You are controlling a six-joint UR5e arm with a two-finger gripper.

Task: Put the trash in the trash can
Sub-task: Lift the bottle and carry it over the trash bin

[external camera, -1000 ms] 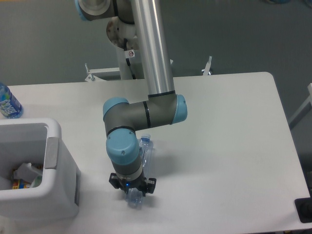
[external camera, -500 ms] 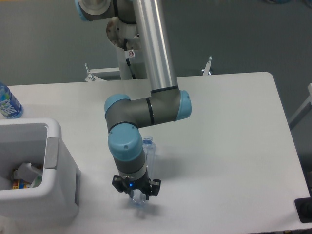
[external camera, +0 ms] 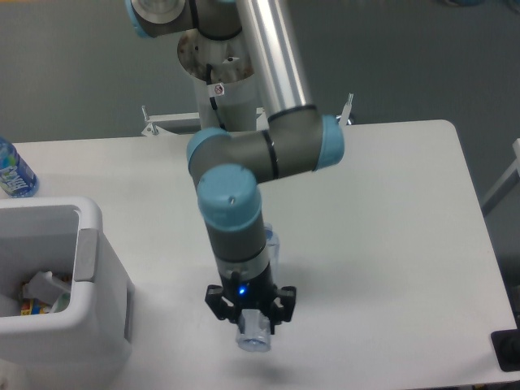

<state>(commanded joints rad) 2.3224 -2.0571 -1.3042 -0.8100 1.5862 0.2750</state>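
My gripper [external camera: 251, 318] hangs above the front middle of the table, shut on the clear crushed plastic bottle [external camera: 255, 337]. The bottle's lower end pokes out below the fingers and a bit of its upper part shows beside my wrist [external camera: 270, 242]; the rest is hidden by the arm. It is lifted off the table and casts a shadow beneath. The white trash can [external camera: 85, 244] stands at the front left, well to the left of my gripper. Crumpled white paper [external camera: 41, 286] lies inside it with other scraps.
A water bottle with a bright blue label [external camera: 12, 171] stands at the far left edge behind the trash can. The arm's base mount [external camera: 215, 114] is at the table's back edge. A dark object [external camera: 508, 349] sits at the front right corner.
The gripper has risen and shifted right with the bottle in it, lifting it off the table. The arm's elbow has swung right as well.
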